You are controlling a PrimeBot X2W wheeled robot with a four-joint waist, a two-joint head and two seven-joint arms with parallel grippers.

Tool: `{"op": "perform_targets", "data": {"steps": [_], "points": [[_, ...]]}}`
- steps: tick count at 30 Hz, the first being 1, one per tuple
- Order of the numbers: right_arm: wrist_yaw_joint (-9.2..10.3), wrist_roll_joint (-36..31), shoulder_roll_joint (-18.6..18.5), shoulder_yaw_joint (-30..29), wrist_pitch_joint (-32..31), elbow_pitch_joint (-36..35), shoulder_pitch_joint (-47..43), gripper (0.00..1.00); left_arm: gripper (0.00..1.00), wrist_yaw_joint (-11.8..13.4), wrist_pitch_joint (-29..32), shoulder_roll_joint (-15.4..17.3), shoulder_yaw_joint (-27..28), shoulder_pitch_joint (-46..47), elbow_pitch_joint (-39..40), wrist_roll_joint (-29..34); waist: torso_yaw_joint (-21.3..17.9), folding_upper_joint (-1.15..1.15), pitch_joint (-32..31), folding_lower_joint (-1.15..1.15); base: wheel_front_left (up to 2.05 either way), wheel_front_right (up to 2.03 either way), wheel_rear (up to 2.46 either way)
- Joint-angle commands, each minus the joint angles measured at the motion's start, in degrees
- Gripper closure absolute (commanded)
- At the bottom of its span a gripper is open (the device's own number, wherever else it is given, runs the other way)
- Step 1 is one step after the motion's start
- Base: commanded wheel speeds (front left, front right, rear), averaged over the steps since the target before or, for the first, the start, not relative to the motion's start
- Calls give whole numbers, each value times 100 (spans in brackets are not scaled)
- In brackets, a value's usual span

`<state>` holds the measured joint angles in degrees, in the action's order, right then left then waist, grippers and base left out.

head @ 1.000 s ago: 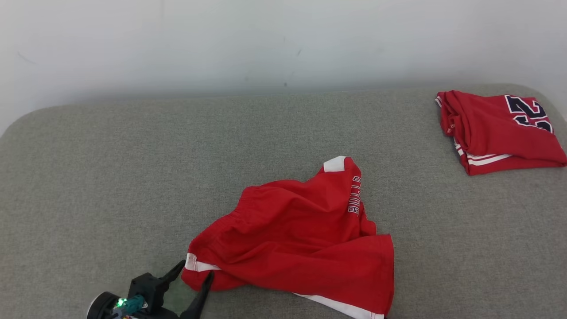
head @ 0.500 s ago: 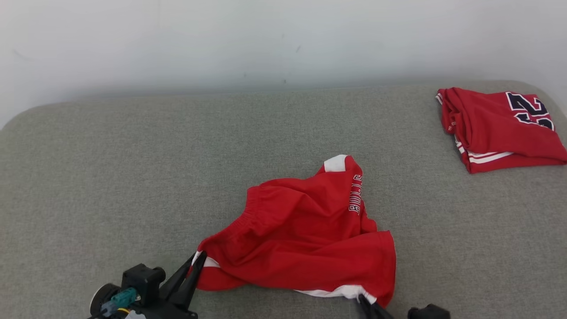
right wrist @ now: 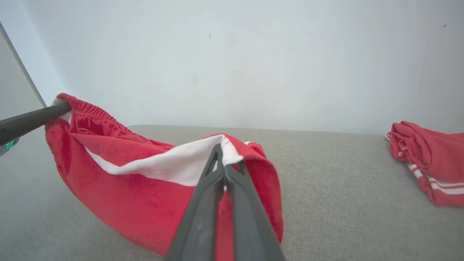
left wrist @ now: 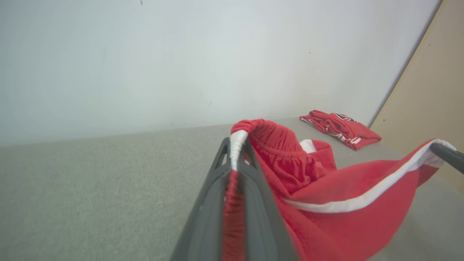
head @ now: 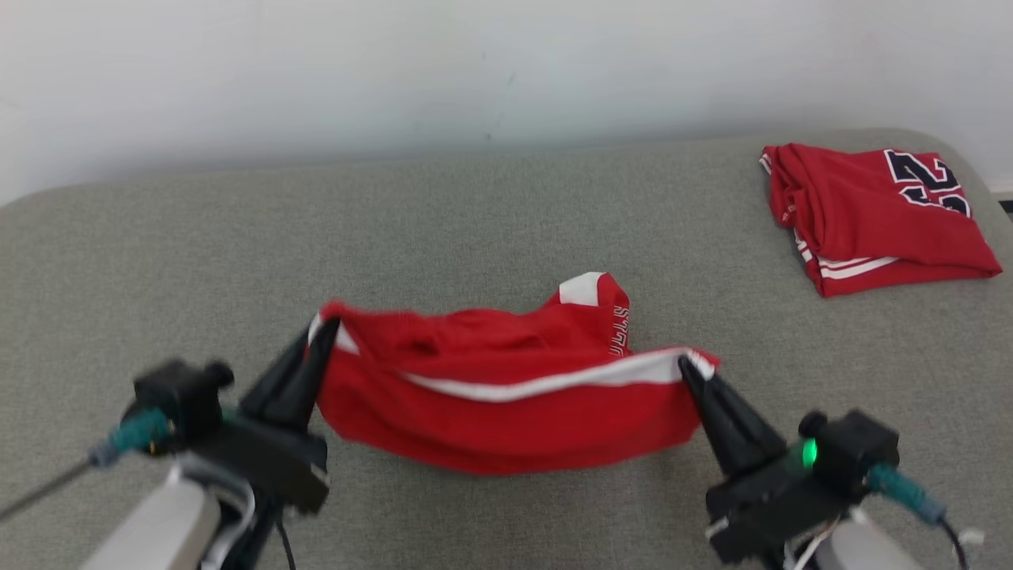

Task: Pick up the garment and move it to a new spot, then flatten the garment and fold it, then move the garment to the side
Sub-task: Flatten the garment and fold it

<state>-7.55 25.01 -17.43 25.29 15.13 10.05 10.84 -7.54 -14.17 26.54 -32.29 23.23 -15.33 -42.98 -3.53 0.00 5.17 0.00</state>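
Pick-and-move step: left gripper (head: 323, 331) and right gripper (head: 687, 366) each clamp one end of the red shorts (head: 506, 412), slung between them over the grey surface (head: 475, 222) mid-near edge; next, carry both ends level, avoiding the far-right-corner folded jersey (head: 870, 214).

The head view looks down on the garment (head: 506, 419); both wrist views face it close, low.

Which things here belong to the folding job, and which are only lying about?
Job: red shorts; left gripper and right gripper, each shut on a corner.
Lying about: folded red jersey, far right on the grey surface.
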Motion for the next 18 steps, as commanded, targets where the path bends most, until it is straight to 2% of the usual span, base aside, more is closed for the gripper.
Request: {"op": "perform_targets", "data": {"steps": [1, 2, 5, 7, 11, 14, 18], "points": [[17, 95, -142, 50, -2, -24, 325, 100, 100, 14, 94, 47, 24, 359, 112, -157, -41, 0, 117, 0, 0, 0, 0], [17, 146, -327, 132, -21, -16, 816, 100, 100, 14, 254, -2, 79, 802, 207, -444, -41, 0, 265, 0, 0, 0, 0], [16, 376, -541, 112, -86, 38, 1655, 100, 100, 14, 540, -33, 217, 1614, 134, -949, -25, 0, 595, 0, 0, 0, 0], [16, 460, -606, 90, -97, 56, 1983, 100, 100, 14, 629, -35, 249, 1910, 67, -1027, -22, 0, 723, 0, 0, 0, 0], [16, 827, -812, 21, -390, 266, 3328, 100, 100, 14, 982, -141, 293, 3152, -269, -1261, -4, 0, 1291, 0, 0, 0, 0], [16, 967, -940, 118, -624, 518, 4437, 100, 100, 14, 1249, -363, 291, 4045, -596, -1503, 47, 0, 1718, 0, 0, 0, 0], [16, 1311, -871, 22, -908, 1008, 5909, 100, 100, 14, 1468, -593, 386, 5167, -1184, -1713, 97, 0, 2210, 0, 0, 0, 0]]}}
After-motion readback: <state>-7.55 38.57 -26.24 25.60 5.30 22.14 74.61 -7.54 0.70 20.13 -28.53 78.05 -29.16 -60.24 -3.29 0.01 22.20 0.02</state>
